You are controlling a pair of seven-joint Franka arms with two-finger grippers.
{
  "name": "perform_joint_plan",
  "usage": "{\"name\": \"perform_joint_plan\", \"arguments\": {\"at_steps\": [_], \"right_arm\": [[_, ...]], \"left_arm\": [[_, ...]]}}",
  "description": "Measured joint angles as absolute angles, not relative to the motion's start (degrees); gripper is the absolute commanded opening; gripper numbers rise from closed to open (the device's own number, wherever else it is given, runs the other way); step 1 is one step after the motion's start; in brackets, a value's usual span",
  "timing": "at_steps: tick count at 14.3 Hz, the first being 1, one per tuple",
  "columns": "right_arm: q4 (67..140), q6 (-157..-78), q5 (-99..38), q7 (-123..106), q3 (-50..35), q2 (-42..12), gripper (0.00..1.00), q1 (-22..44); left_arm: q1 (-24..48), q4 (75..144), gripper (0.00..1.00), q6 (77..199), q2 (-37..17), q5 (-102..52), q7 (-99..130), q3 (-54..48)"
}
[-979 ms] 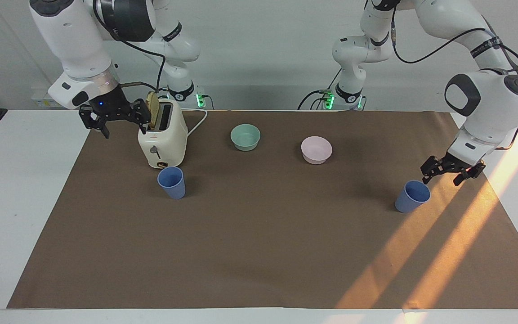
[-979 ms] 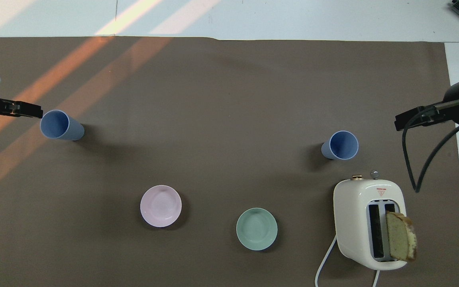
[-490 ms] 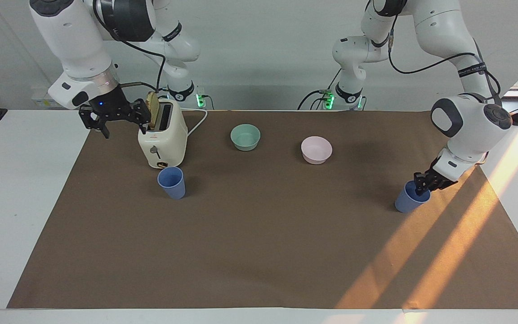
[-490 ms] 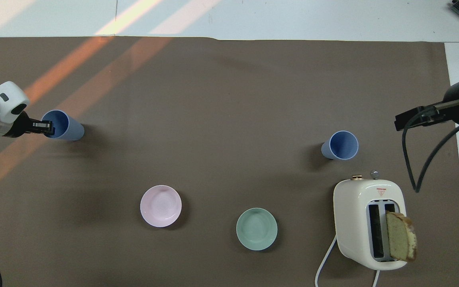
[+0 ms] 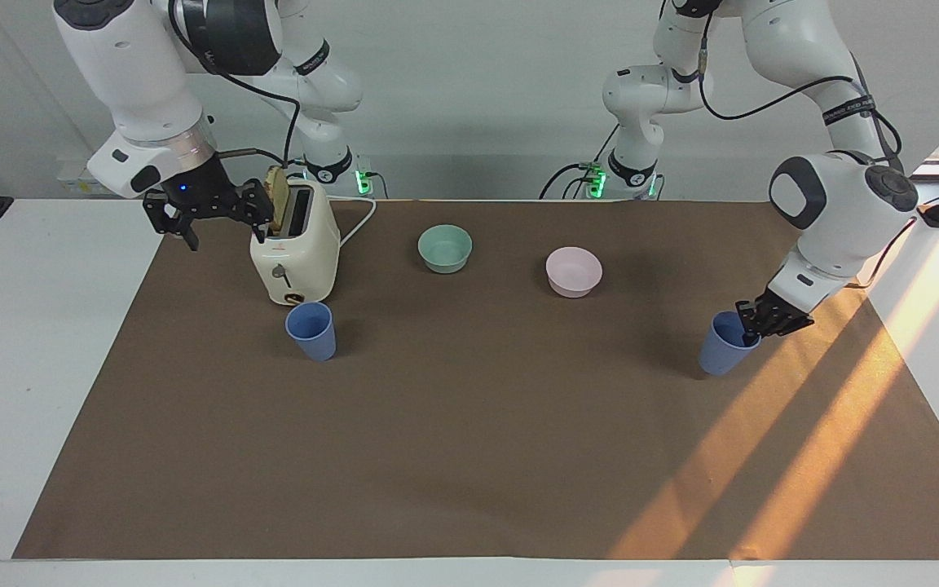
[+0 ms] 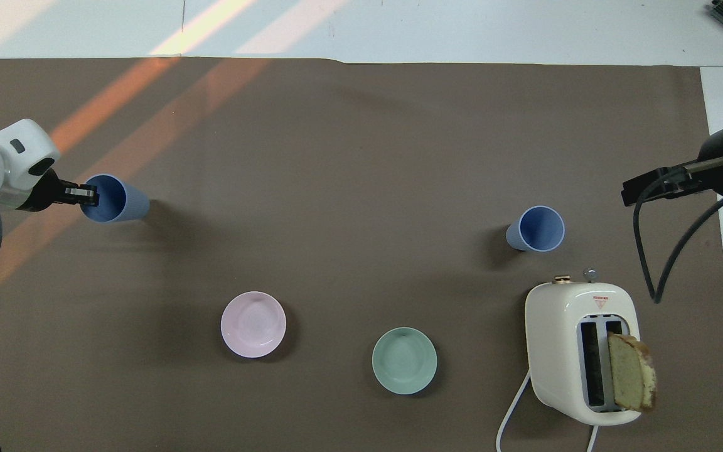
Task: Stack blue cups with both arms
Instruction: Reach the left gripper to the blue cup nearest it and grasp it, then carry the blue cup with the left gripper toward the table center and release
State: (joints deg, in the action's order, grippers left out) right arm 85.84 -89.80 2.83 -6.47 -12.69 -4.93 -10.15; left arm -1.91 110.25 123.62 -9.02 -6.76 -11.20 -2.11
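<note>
Left gripper [image 5: 751,327] clenched on rim of blue cup [image 5: 725,346] at left arm's end of table — ready to lift. Second blue cup [image 5: 311,329] stands upright just beside toaster [image 5: 294,254] — stacking target. Right gripper [image 5: 202,212] released, waiting over table edge.

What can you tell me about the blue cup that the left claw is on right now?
The blue cup is a matte periwinkle tumbler that looks like plastic, tapered, handleless, its open mouth up and empty. It leans, mouth tipped toward the left arm's end of the table, base on or just above the brown mat; I cannot tell which. The left claw is shut on its rim, one finger inside the mouth. Nothing else touches it. It is farther from the robots than the pink bowl.
</note>
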Motion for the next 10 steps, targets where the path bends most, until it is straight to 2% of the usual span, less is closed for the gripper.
{"name": "perform_joint_plan", "arguments": {"at_steps": [7, 10], "right_arm": [[85.84, -89.8, 2.83, -6.47, -12.69, -4.93, 1.0, -10.15], [85.84, -89.8, 2.83, -6.47, -12.69, -4.93, 1.0, -10.15]], "left_arm": [[-1.44, 110.96, 0.0, 123.75, -8.61, -6.51, 10.06, -20.79], [0.99, 114.12, 0.0, 129.74, -8.88, -5.09, 16.77, -24.34]]}}
